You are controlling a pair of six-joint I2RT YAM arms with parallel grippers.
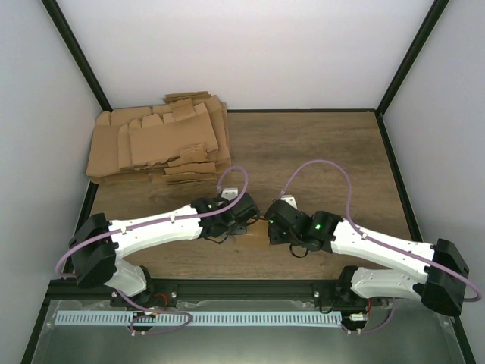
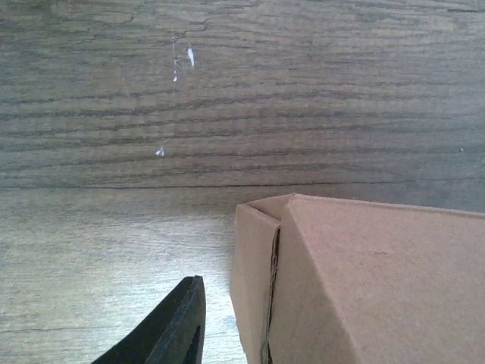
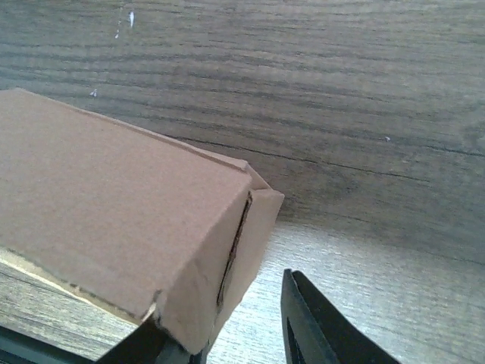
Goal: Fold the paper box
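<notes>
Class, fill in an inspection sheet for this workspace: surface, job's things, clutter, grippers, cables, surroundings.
Surface: wooden table, a few white specks.
Job's things: box, a closed cuboid between the grippers, slit showing at each end flap.
Clutter: untidy pile of flat blanks, far left corner.
Grippers: left gripper only one finger seen, state unclear; right gripper open, box corner inside.
Cables: purple cables, one looping above each gripper.
Surroundings: white walls, black posts.
</notes>
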